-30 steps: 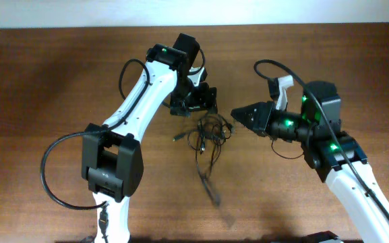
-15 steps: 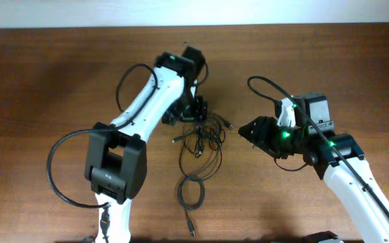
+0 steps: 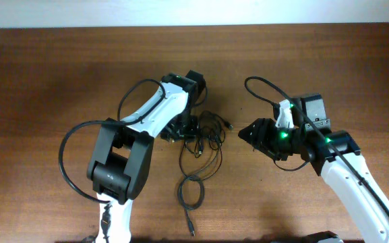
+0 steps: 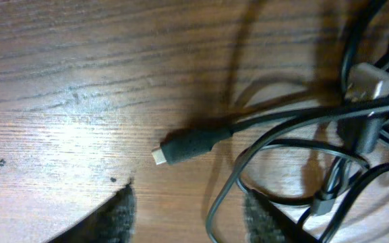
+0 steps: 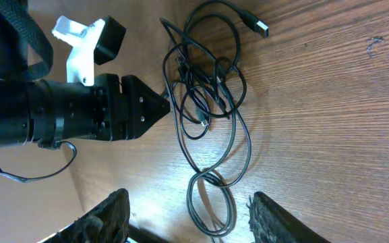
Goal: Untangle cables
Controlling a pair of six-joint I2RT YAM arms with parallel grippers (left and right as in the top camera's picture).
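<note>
Cables (image 3: 206,135) sit mid-frame on the counter (image 3: 46,81) in overhead. They form a loose tangle between the two arms. One strand runs down into a small loop (image 3: 191,192) and ends in a plug (image 3: 191,228) near the bottom edge.

Left fingers (image 4: 118,214) are apart with nothing clamped, low at the tangle's left edge. A small black metal-tipped plug (image 4: 189,145) lies on the wood just ahead of them.

Right fingers (image 5: 110,213) are apart and empty, just right of the tangle and pointing at it. A flat metal plug (image 5: 258,27) lies free at the top of the right wrist view.
</note>
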